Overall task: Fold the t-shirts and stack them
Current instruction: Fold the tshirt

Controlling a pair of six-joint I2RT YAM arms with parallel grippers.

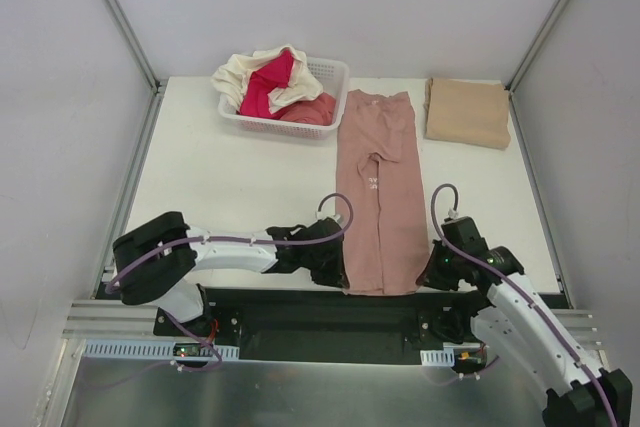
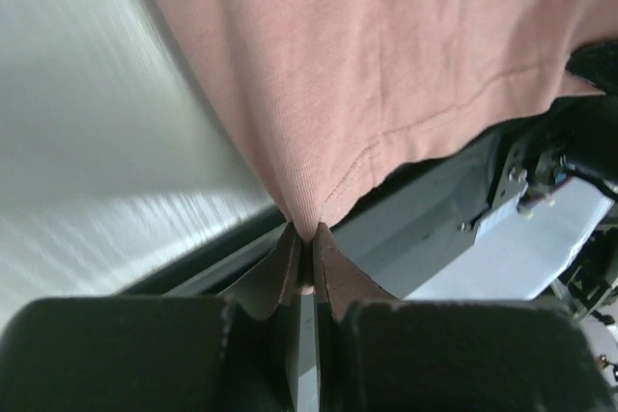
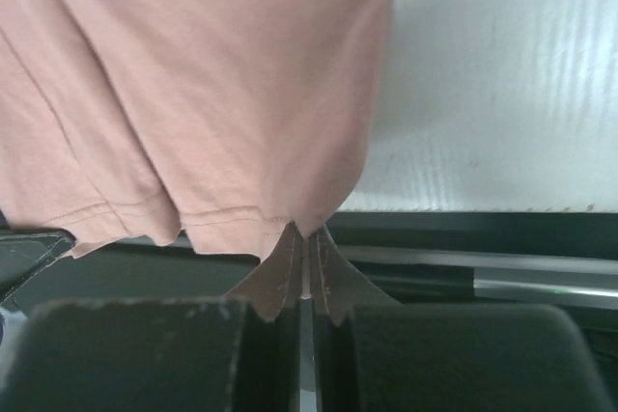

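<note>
The dusty-pink t-shirt lies on the white table as a long narrow strip. Its long axis runs near to far: the stitched hem is at the table's near edge and the other end reaches up just right of the white basket. The left gripper is clamped on the hem's near-left corner, its fingers pressed together with cloth between them. The right gripper pinches the near-right corner the same way, jaws tight on the fabric. A folded tan t-shirt rests at the far right. The basket holds cream, magenta and coral t-shirts in a heap.
</note>
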